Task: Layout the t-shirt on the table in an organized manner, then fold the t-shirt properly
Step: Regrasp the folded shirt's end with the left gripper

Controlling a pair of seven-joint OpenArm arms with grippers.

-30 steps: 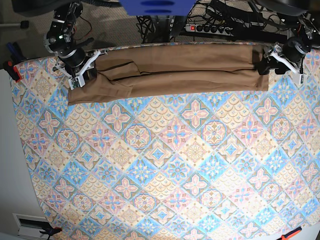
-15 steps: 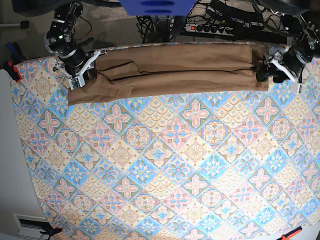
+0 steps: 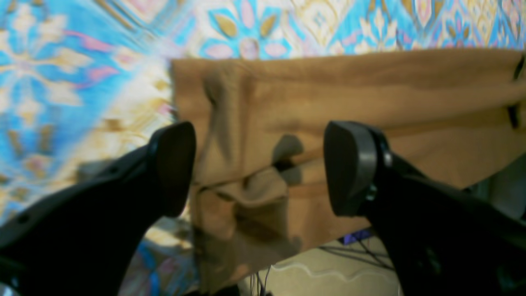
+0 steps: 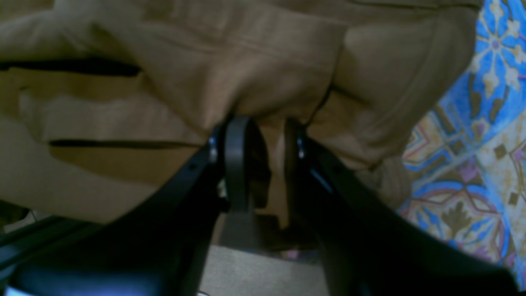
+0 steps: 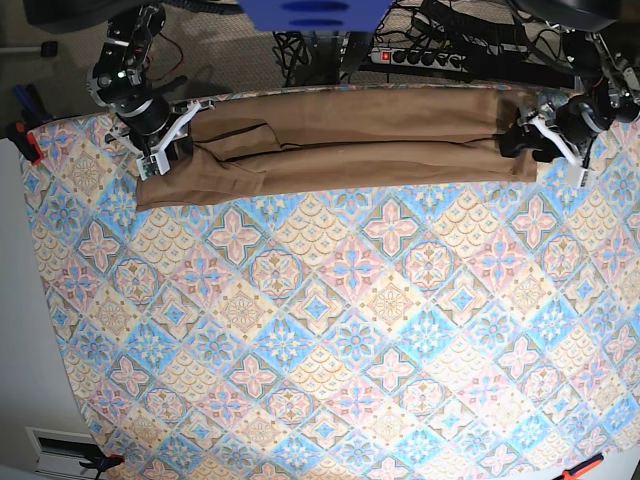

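The tan-brown t-shirt (image 5: pixel 340 140) lies as a long folded band along the far edge of the patterned table (image 5: pixel 330 330). My right gripper (image 5: pixel 172 150), at the shirt's left end in the base view, is slightly open above the shirt fabric (image 4: pixel 283 82); the jaws (image 4: pixel 265 160) stand almost together with no cloth between them. My left gripper (image 5: pixel 517 140) is at the shirt's right end. In the left wrist view it (image 3: pixel 261 168) is open, its fingers (image 3: pixel 349 168) straddling the rumpled shirt corner (image 3: pixel 246 193) at the table's edge.
Behind the far table edge are a power strip with cables (image 5: pixel 420 57) and a blue part (image 5: pixel 310 12). Orange clamps sit at the left edge (image 5: pixel 25 140) and bottom right corner (image 5: pixel 585 468). The floor shows under the shirt's overhang (image 3: pixel 328 271).
My left gripper has moved left, from beside the shirt's right end to over it. My right gripper and the shirt have stayed in place.
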